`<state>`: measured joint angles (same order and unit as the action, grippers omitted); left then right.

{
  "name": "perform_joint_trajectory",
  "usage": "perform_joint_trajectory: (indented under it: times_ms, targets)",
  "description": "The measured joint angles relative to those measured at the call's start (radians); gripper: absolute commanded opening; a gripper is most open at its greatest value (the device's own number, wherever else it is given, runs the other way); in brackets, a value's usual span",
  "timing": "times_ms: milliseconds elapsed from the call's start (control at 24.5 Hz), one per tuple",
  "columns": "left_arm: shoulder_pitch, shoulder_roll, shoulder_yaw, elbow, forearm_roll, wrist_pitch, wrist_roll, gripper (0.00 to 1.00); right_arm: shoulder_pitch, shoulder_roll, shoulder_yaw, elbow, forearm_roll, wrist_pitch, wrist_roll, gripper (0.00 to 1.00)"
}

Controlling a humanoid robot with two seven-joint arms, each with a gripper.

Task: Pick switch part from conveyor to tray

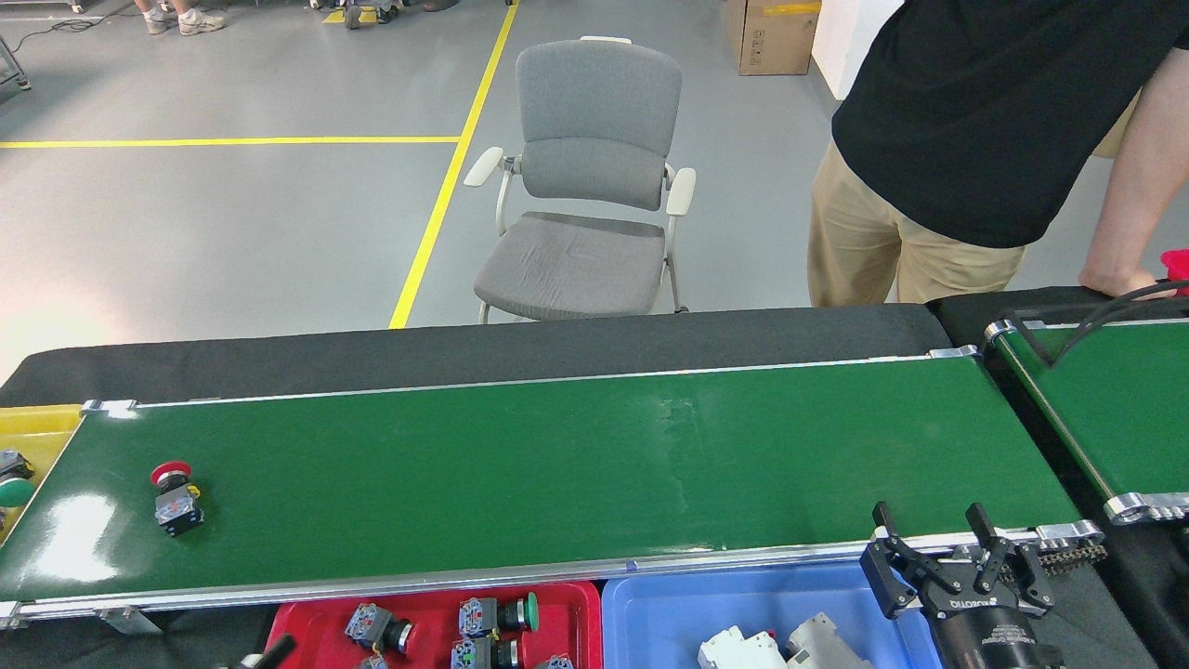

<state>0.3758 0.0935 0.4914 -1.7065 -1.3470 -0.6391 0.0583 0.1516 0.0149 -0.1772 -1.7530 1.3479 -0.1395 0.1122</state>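
Lying on the far left of the conveyor (557, 465), a red-capped switch part (175, 497), right gripper (938, 562) released and empty above the blue tray (669, 618), left gripper barely visible, state unclear, red tray (567, 623) holding switches

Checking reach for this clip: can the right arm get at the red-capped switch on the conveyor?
Probably not easily. The right end effector sits open at the conveyor's right end; the red-capped switch lies far left. Nothing blocks the belt between.
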Motion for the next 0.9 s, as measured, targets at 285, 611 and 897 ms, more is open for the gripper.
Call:
perform_joint_trajectory:
  times_ms: [285,611,897]
  targets:
    - [-0.123,0.077,0.058,0.242,0.0,0.141,-0.009,1.0,0.0,0.015,0.0,0.0,-0.01,0.002,-0.002,0.98]
    - [-0.389,0.218,0.037,0.499,-0.002,0.191,-0.055,1.0,0.0,0.021,0.0,0.0,-0.011,0.003,-0.003,0.98]
    - [-0.544,0.333,-0.1,0.734,-0.004,0.323,-0.059,1.0,0.0,0.027,0.001,0.0,-0.011,0.004,-0.003,0.98]
